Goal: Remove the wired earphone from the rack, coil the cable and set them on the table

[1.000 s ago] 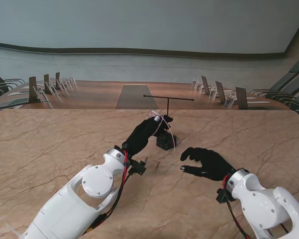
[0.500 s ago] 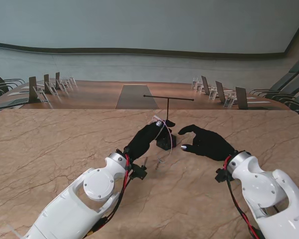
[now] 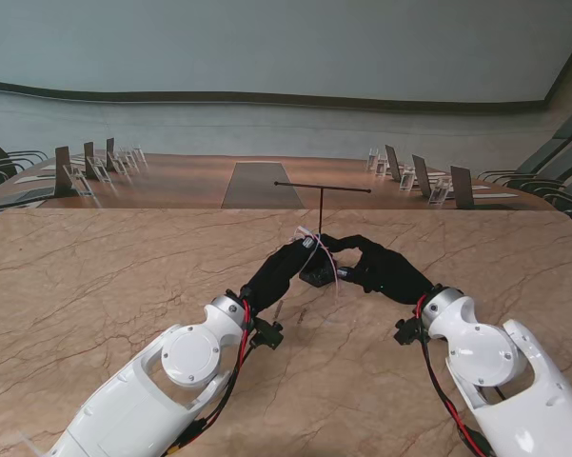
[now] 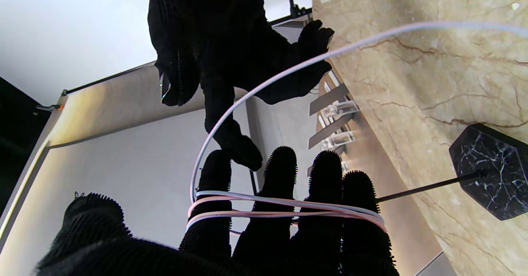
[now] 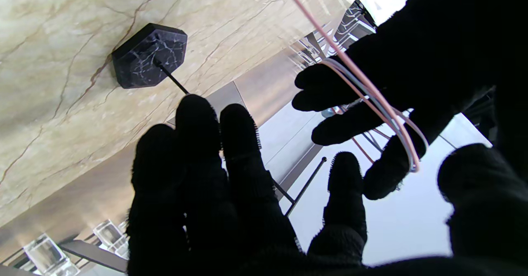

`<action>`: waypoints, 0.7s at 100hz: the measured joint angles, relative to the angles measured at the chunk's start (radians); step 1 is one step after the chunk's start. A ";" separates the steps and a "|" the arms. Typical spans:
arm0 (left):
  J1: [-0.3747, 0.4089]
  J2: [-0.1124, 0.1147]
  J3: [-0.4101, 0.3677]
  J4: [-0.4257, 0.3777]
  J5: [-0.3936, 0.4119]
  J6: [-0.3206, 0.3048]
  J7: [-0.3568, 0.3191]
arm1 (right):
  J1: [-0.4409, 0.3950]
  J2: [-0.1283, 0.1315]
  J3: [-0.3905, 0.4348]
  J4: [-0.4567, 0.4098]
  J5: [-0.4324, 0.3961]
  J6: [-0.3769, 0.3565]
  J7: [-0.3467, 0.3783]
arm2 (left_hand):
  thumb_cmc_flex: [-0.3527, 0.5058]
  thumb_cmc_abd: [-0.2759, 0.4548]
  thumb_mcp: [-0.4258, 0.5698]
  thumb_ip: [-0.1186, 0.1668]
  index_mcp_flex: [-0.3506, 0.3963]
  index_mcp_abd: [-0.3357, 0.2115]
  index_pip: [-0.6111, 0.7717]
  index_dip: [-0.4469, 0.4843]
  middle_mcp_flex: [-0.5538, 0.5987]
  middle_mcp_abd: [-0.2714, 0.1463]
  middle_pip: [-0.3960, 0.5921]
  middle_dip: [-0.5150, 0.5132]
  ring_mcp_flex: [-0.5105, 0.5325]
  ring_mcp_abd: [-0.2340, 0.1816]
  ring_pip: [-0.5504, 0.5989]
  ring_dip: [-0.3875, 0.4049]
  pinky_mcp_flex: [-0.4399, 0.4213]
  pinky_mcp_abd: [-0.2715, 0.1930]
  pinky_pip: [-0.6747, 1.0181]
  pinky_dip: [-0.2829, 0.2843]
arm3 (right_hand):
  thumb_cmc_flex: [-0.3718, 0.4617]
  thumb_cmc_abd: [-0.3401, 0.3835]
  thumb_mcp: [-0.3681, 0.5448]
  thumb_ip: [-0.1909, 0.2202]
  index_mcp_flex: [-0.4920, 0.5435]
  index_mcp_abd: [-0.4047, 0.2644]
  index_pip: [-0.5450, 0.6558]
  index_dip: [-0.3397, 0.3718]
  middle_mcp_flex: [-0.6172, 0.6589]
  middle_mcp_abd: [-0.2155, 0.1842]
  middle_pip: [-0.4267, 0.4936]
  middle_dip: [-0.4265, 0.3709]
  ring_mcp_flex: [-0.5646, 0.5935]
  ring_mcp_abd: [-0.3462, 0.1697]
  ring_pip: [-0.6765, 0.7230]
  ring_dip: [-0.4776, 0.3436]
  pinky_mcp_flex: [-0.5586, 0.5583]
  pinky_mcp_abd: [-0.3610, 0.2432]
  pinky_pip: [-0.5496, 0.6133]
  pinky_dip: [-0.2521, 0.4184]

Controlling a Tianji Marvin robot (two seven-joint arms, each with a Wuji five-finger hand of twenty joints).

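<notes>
From the stand view, both hands met just in front of the rack (image 3: 321,202), over its dark base; the left hand (image 3: 284,265) carried the earphone cable (image 3: 313,249), and the right hand (image 3: 379,267) sat close beside it.

In the left wrist view, the cable (image 4: 284,210) was wound across four extended fingers (image 4: 280,173); a free length arced off toward the right hand (image 4: 214,53).

In the right wrist view, the right hand (image 5: 231,177) looked spread and seemingly empty; the coil (image 5: 387,111) lay just beyond its fingertips.
</notes>
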 measured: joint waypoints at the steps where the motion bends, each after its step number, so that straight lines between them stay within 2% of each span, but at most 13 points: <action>1: 0.000 0.000 0.000 0.000 0.000 0.000 0.000 | 0.000 0.000 0.000 0.001 0.003 0.000 0.000 | 0.000 0.000 0.000 0.000 0.000 -0.003 0.000 0.000 0.000 0.000 0.000 0.000 0.000 -0.001 0.000 0.000 0.000 -0.001 -0.001 0.000 | 0.000 0.000 0.000 0.000 0.000 0.000 0.000 0.000 0.000 0.000 0.001 0.000 0.000 0.000 0.005 0.001 0.002 0.001 0.003 0.000; 19: -0.001 -0.001 0.002 0.002 -0.004 0.001 0.002 | 0.006 -0.002 -0.016 0.016 0.030 0.005 0.004 | 0.000 0.000 0.000 0.000 -0.001 -0.005 -0.001 0.003 0.000 0.000 0.000 -0.009 0.000 -0.006 0.000 -0.001 0.000 -0.006 -0.006 -0.001 | 0.012 0.000 0.000 0.000 0.000 -0.017 0.000 -0.004 0.012 0.011 0.028 0.012 0.019 0.003 0.036 0.014 0.020 0.012 0.037 0.014; 30: -0.001 -0.001 0.003 0.004 -0.010 0.003 0.002 | 0.019 -0.002 -0.036 0.036 0.086 0.007 0.011 | 0.000 0.000 0.000 0.000 -0.001 -0.007 -0.002 0.003 0.000 0.000 -0.001 -0.009 0.000 -0.008 -0.007 -0.003 0.000 -0.011 -0.016 -0.001 | 0.039 0.001 -0.003 0.000 0.000 -0.024 0.000 -0.022 0.024 0.021 0.044 0.013 0.029 0.012 0.056 0.021 0.030 0.027 0.056 0.026; 36: -0.002 -0.001 0.003 0.005 -0.012 0.004 0.002 | 0.026 -0.002 -0.045 0.045 0.097 0.007 0.016 | 0.000 0.000 0.000 0.000 -0.002 -0.008 -0.002 0.003 -0.009 0.025 -0.002 -0.009 -0.011 -0.009 -0.009 -0.003 -0.003 -0.012 -0.022 -0.001 | 0.056 0.005 -0.004 0.000 -0.003 -0.027 -0.004 -0.029 0.045 0.024 0.056 0.014 0.051 0.017 0.068 0.025 0.051 0.040 0.071 0.036; 45: -0.002 -0.001 0.003 0.007 -0.012 0.008 0.002 | 0.036 -0.003 -0.057 0.056 0.097 0.002 0.016 | 0.000 0.000 0.000 0.000 -0.002 -0.008 -0.002 0.003 -0.016 0.036 -0.002 -0.009 -0.011 -0.010 -0.009 -0.003 -0.003 -0.013 -0.027 -0.002 | 0.084 0.001 -0.002 0.000 -0.010 -0.028 -0.005 -0.031 0.075 0.024 0.079 0.024 0.090 0.019 0.093 0.032 0.090 0.058 0.095 0.048; 52: -0.002 -0.001 0.003 0.007 -0.013 0.009 0.002 | 0.044 -0.006 -0.070 0.071 0.108 -0.017 -0.004 | 0.000 0.000 0.000 0.000 -0.012 -0.019 -0.005 0.003 -0.017 0.036 -0.002 -0.009 -0.011 -0.010 -0.009 -0.004 -0.003 -0.015 -0.027 -0.003 | 0.084 -0.023 -0.002 0.000 0.016 -0.028 -0.002 -0.032 0.076 0.025 0.096 0.027 0.110 0.022 0.107 0.037 0.113 0.069 0.110 0.058; 70: -0.002 -0.001 0.002 0.008 -0.016 0.008 0.004 | 0.062 -0.011 -0.097 0.093 0.161 -0.022 -0.007 | 0.000 0.000 0.000 0.000 -0.019 -0.029 -0.014 0.003 -0.026 0.037 -0.002 -0.010 -0.011 -0.011 -0.009 -0.004 -0.003 -0.019 -0.028 -0.004 | 0.107 -0.022 -0.004 0.000 0.004 -0.027 -0.002 -0.043 0.088 0.026 0.118 0.037 0.129 0.024 0.130 0.040 0.134 0.078 0.126 0.072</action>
